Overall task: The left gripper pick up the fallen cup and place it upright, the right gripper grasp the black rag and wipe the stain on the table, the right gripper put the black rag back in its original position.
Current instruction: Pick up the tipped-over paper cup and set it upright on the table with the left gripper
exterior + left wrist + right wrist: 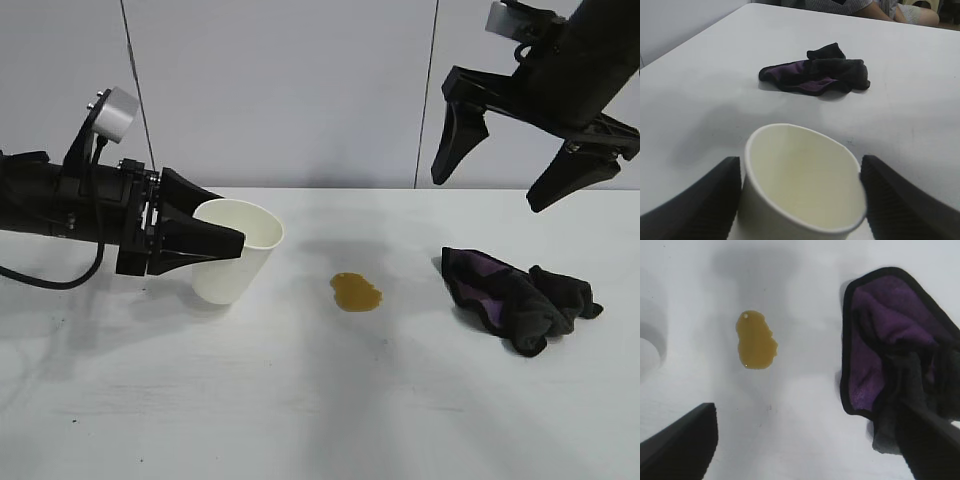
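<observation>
The left gripper (225,243) clamps the near-upright cup (238,250); the right gripper (500,170) hangs spread above the untouched rag (515,292), and the stain (356,292) remains unwiped.

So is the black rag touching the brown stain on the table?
Apart. The right wrist view shows bare white table between the stain and the rag; the exterior view shows the same gap.
</observation>
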`<act>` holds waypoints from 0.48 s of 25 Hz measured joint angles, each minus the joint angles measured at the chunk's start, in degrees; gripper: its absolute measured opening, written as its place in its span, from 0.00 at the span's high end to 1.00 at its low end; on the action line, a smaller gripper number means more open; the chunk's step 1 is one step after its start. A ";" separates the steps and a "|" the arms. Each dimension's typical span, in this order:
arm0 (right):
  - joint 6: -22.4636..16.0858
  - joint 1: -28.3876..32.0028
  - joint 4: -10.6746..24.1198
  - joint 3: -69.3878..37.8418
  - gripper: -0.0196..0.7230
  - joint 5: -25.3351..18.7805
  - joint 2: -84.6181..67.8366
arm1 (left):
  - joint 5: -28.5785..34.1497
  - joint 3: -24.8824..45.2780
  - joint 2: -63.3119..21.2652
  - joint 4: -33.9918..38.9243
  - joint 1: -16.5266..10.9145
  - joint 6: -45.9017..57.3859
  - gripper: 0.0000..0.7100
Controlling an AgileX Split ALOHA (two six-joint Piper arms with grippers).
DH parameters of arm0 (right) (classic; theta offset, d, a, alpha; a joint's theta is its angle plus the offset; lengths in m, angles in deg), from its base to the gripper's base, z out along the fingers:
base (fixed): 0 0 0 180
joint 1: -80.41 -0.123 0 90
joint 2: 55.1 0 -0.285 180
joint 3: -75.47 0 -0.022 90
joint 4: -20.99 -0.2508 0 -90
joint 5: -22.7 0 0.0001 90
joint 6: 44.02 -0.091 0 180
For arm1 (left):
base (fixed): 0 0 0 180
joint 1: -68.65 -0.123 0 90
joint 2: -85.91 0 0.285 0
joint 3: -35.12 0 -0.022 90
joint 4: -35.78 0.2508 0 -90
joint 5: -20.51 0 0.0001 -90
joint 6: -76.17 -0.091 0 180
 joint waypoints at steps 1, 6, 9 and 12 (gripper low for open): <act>0.00 0.00 0.00 0.00 0.08 0.00 0.00 | 0.00 0.00 0.42 0.00 0.00 0.00 0.32; 0.00 0.00 -0.04 0.00 0.08 0.06 0.00 | 0.00 0.00 0.62 0.00 0.00 0.05 0.32; 0.00 0.00 -0.17 0.00 0.08 0.06 0.00 | 0.00 0.00 0.62 0.00 0.00 0.48 0.32; 0.00 0.00 -0.24 0.00 0.08 0.06 0.00 | 0.00 0.00 0.62 0.00 0.00 1.87 0.29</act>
